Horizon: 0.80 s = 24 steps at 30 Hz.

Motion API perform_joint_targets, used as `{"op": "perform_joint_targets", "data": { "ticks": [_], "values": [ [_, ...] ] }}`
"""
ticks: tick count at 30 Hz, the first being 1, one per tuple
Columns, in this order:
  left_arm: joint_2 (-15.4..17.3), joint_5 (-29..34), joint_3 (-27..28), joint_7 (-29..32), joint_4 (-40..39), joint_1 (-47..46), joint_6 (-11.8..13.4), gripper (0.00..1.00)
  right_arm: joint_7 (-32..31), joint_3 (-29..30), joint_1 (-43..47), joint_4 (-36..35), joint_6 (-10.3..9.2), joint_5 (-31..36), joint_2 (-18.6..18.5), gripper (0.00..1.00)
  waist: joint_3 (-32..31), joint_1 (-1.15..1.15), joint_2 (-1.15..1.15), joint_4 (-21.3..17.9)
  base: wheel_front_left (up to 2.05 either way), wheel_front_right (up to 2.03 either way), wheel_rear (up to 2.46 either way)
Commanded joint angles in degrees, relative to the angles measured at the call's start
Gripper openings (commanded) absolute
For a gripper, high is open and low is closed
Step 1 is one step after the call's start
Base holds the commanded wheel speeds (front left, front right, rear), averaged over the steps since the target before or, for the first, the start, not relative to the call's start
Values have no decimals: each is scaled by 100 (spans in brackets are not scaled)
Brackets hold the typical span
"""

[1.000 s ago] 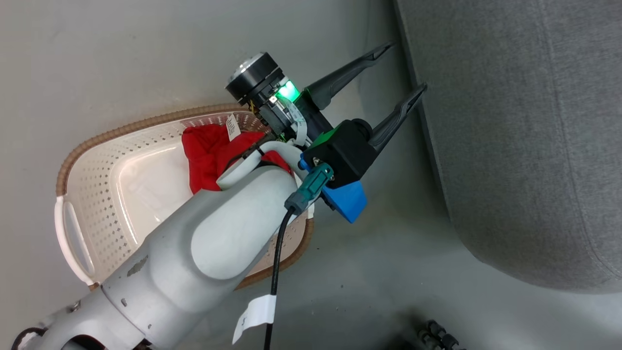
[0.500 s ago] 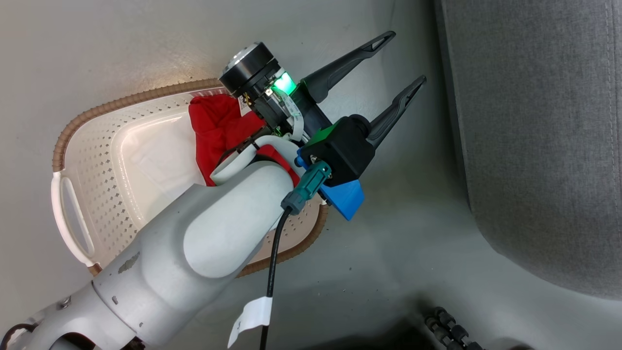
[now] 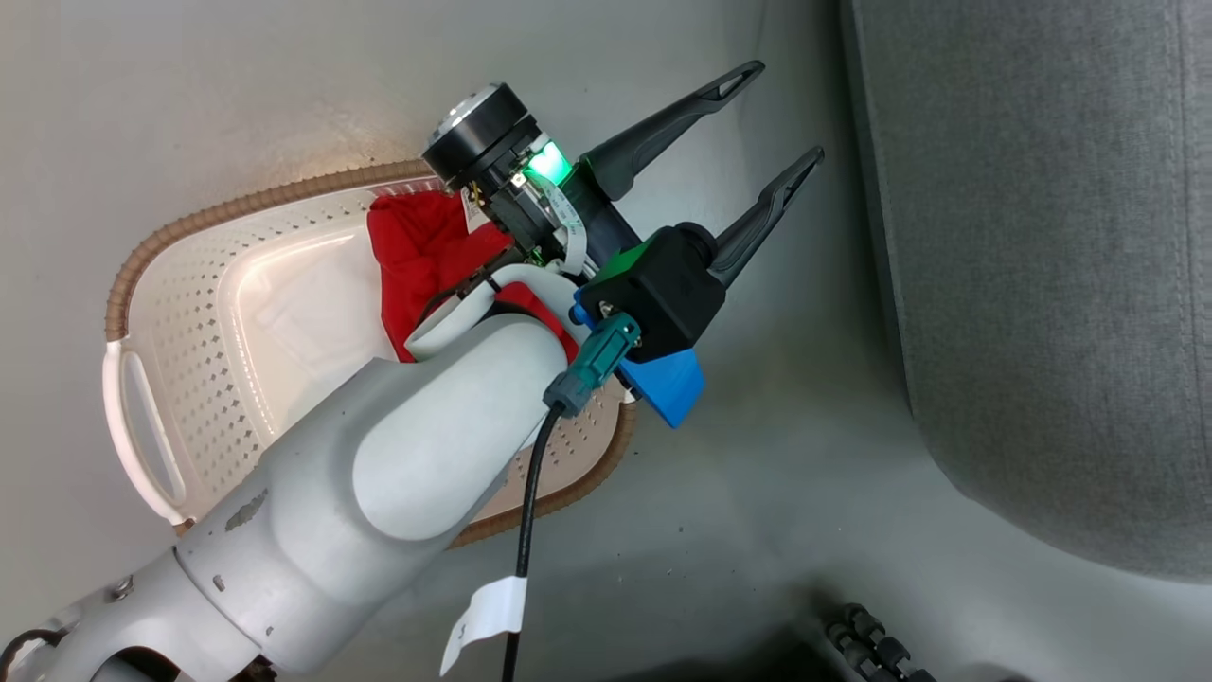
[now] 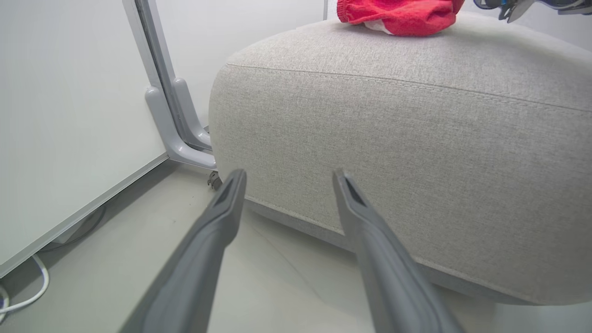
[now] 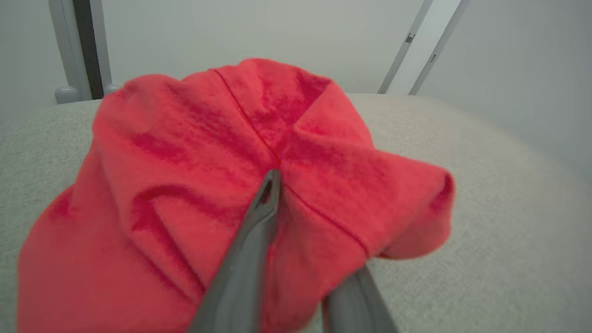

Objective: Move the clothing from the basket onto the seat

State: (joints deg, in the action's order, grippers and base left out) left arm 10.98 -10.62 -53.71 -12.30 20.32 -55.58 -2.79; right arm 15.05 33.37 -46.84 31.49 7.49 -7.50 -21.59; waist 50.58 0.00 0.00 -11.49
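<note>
The cream basket [image 3: 237, 204] sits on the floor at the left of the head view, with red clothing [image 3: 417, 246] bunched at its far end. My left gripper [image 3: 784, 114] hangs open and empty over the floor between the basket and the grey seat [image 3: 1042, 237]. In the left wrist view its fingers [image 4: 289, 175] point at the seat's side [image 4: 416, 162]. A red garment [image 4: 397, 14] lies on top of the seat. In the right wrist view my right gripper [image 5: 282, 185] is opening to let go of that red garment [image 5: 185, 162], which rests on the cushion [image 5: 485, 185]; fabric hides one finger.
A grey metal post with a curved foot [image 4: 175, 125] stands beside the seat against a white wall panel. A white cable [image 4: 27, 296] lies on the floor by the wall. Dark wheels [image 3: 871, 649] show at the bottom edge of the head view.
The head view has shifted, so the basket and seat sit a little further right than a second ago. The left gripper stays open in about the same pose.
</note>
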Motion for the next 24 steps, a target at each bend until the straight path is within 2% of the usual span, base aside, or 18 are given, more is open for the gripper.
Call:
{"op": "perform_joint_targets", "data": {
  "ticks": [1, 12, 16, 24],
  "values": [
    [17, -47, 36, -54, 20, -8, 46, 100, 21, 57, 232, -141, 1, -60, 100, 100, -93, 0, 0, -19, 0, 0, 0],
    [-129, -267, 113, -254, 219, 355, 182, 100, 21, 346, 1529, -1156, 1, -36, 591, 100, -928, 0, 0, -49, 0, 0, 0],
    [-145, -405, 300, -290, 243, 564, 282, 100, 21, 190, 1838, -1604, 1, 50, 716, 100, -1358, 0, 0, -6, 0, 0, 0],
    [-206, -437, 1005, -296, -394, 1235, 487, 100, 20, -642, 2312, -2450, 1, 374, 1101, 100, -2185, 0, 0, 387, 0, 0, 0]
  ]
}}
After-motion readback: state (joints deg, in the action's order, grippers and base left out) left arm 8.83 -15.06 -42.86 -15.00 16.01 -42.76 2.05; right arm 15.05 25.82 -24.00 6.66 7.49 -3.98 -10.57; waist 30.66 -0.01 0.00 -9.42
